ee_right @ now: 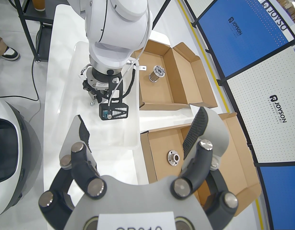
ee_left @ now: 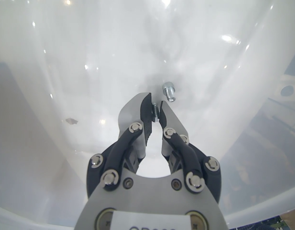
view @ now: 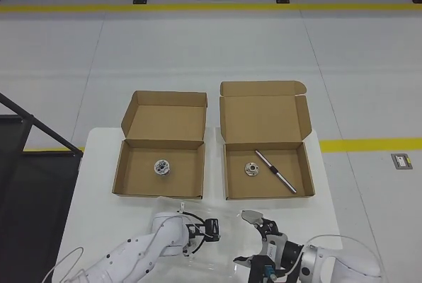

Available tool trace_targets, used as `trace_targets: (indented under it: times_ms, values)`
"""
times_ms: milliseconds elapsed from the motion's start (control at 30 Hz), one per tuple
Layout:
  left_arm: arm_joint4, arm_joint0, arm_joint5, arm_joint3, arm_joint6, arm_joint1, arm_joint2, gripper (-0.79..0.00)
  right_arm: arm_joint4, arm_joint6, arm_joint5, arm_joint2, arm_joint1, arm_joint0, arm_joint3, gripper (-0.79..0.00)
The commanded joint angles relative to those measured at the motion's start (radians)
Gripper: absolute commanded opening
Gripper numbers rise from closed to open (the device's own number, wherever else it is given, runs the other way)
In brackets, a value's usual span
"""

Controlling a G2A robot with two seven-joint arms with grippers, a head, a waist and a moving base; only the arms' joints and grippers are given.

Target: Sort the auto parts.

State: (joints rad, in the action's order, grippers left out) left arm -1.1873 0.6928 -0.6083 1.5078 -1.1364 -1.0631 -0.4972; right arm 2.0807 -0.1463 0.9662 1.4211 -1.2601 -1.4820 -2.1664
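Screw (ee_left: 155, 113) between jaws of left tool (ee_left: 155, 101), second bolt (ee_left: 169, 92) just beside.

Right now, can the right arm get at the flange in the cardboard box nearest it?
Probably yes. The right gripper is open and empty, close to the box, which is open on top. Nothing covers the flange, and the rod lies apart from it.

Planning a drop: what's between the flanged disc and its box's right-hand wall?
A thin metal rod lies diagonally there, apart from the flanged disc, on the floor of the box; the top view shows it.
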Motion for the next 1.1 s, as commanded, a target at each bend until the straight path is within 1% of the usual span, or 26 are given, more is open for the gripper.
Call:
trace_targets:
  times_ms: [0, 100, 167, 233, 267, 300, 400, 433, 467, 500, 533, 800, 833, 867, 900, 967, 1000, 1033, 1067]
  values:
    - [-0.003, 0.007, 0.003, 0.028, -0.009, 0.008, -0.021, -0.785, 0.000, 0.000, 0.000, 0.000, 0.000, 0.000, 0.000, 0.000]
    - [0.004, 0.039, 0.004, 0.112, -0.023, 0.034, -0.081, -0.785, 0.000, 0.000, 0.000, 0.000, 0.000, 0.000, 0.000, 0.000]
    - [0.012, 0.078, 0.008, 0.214, -0.026, 0.063, -0.152, -0.785, 0.000, 0.000, 0.000, 0.000, 0.000, 0.000, 0.000, 0.000]
    - [0.006, 0.144, 0.017, 0.339, -0.040, 0.101, -0.249, -0.785, 0.000, 0.000, 0.000, 0.000, 0.000, 0.000, 0.000, 0.000]
    - [-0.002, 0.185, 0.030, 0.401, -0.045, 0.121, -0.307, -0.785, 0.000, 0.000, 0.000, 0.000, 0.000, 0.000, 0.000, 0.000]
    - [0.011, 0.234, 0.036, 0.466, -0.023, 0.140, -0.373, -0.785, 0.000, 0.000, 0.000, 0.000, 0.000, 0.000, 0.000, 0.000]
    - [0.029, 0.394, 0.037, 0.602, 0.058, 0.194, -0.609, -0.785, 0.000, 0.000, 0.000, 0.000, 0.000, 0.000, 0.000, 0.000]
    - [0.046, 0.453, 0.031, 0.631, 0.109, 0.207, -0.691, -0.785, 0.000, 0.000, 0.000, 0.000, 0.000, 0.000, 0.000, 0.000]
    - [0.056, 0.491, 0.037, 0.641, 0.149, 0.215, -0.751, -0.785, 0.000, 0.000, 0.000, 0.000, 0.000, 0.000, 0.000, 0.000]
    - [0.063, 0.569, 0.064, 0.650, 0.235, 0.227, -0.870, -0.785, 0.000, 0.000, 0.000, 0.000, 0.000, 0.000, 0.000, 0.000]
    - [0.061, 0.590, 0.057, 0.654, 0.253, 0.229, -0.894, -0.785, 0.000, 0.000, 0.000, 0.000, 0.000, 0.000, 0.000, 0.000]
    - [0.061, 0.590, 0.057, 0.654, 0.253, 0.229, -0.894, -0.785, 0.000, 0.000, 0.000, 0.000, 0.000, 0.000, 0.000, 0.000]
    - [0.069, 0.593, 0.057, 0.649, 0.267, 0.228, -0.890, -0.785, 0.000, 0.000, 0.000, 0.000, 0.000, 0.000, 0.000, 0.000]
    - [0.083, 0.591, 0.049, 0.625, 0.287, 0.227, -0.886, -0.785, 0.000, 0.000, 0.000, 0.000, 0.000, 0.000, 0.000, 0.000]
    - [0.128, 0.581, 0.064, 0.589, 0.322, 0.224, -0.887, -0.785, 0.000, 0.000, 0.000, 0.000, 0.000, 0.000, 0.000, 0.000]
    - [0.239, 0.544, 0.042, 0.498, 0.384, 0.220, -0.894, -0.785, 0.000, 0.000, 0.000, 0.000, 0.000, 0.000, 0.000, 0.000]
    - [0.319, 0.527, 0.023, 0.452, 0.423, 0.217, -0.897, -0.785, 0.000, 0.000, 0.000, 0.000, 0.000, 0.000, 0.000, 0.000]
    - [0.399, 0.510, -0.031, 0.404, 0.457, 0.216, -0.898, -0.785, 0.000, 0.000, 0.000, 0.000, 0.000, 0.000, 0.000, 0.000]
    - [0.442, 0.491, -0.067, 0.352, 0.476, 0.217, -0.907, -0.785, 0.000, 0.000, 0.000, 0.000, 0.000, 0.000, 0.000, 0.000]
